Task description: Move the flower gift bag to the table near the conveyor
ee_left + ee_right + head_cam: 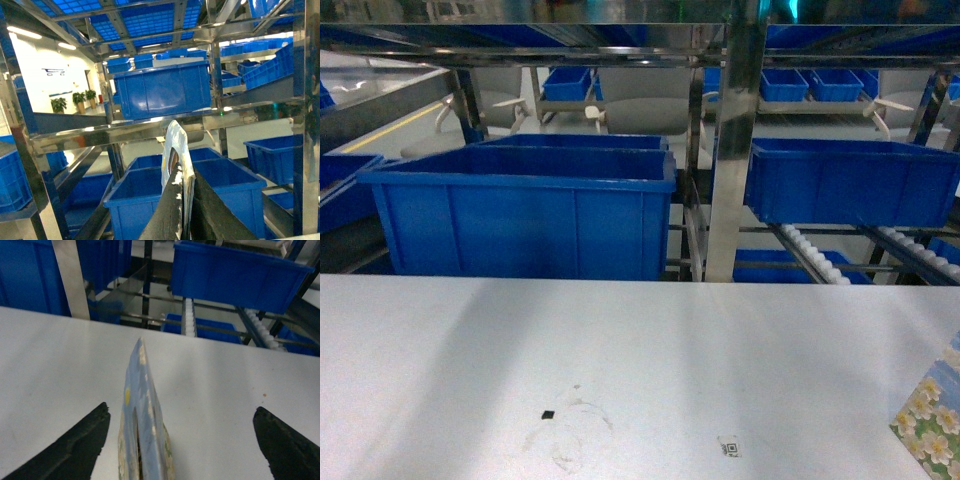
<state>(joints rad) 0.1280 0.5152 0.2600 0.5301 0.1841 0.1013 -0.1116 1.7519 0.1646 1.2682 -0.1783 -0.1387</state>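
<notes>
Three views bear on the next move.

Head view: only one corner of the flower gift bag (pixel 926 425) shows, at the lower right edge. It is on the white surface (pixel 620 350), on the right arm's side. The black square mark (pixel 548 414) and the QR-code sticker (pixel 729 446) lie well apart from it, toward the middle. The conveyor (pixel 810 250), with its sloping white rollers, stands just beyond the far edge, to the right of the large blue bin (pixel 525 210). Neither pincer appears in this view.

Left wrist view: the left pincer (pixel 182 172) is clenched on a flat paper bag (pixel 176 145) with a handle cut-out, seen edge-on. It is held up in front of the steel racking (pixel 125 132), above a blue bin. The print is not legible, so whether this is a second gift bag cannot be told.

Right wrist view: the right pincer (pixel 180 410) is released, with its dark fingers (pixel 75 450) spread wide. The flower gift bag (pixel 142 425) stands upright on the surface (pixel 225 370) between them, touching neither finger and sitting nearer the left-hand one. Its long axis runs straight away from the wrist, toward the roller track (pixel 189 320).

Judgement: the bag is already on the surface near the conveyor. The right arm is the nearer one. A straight pull-back along the bag's own axis should clear it, whereas any sideways drift would tip the thin bag.
</notes>
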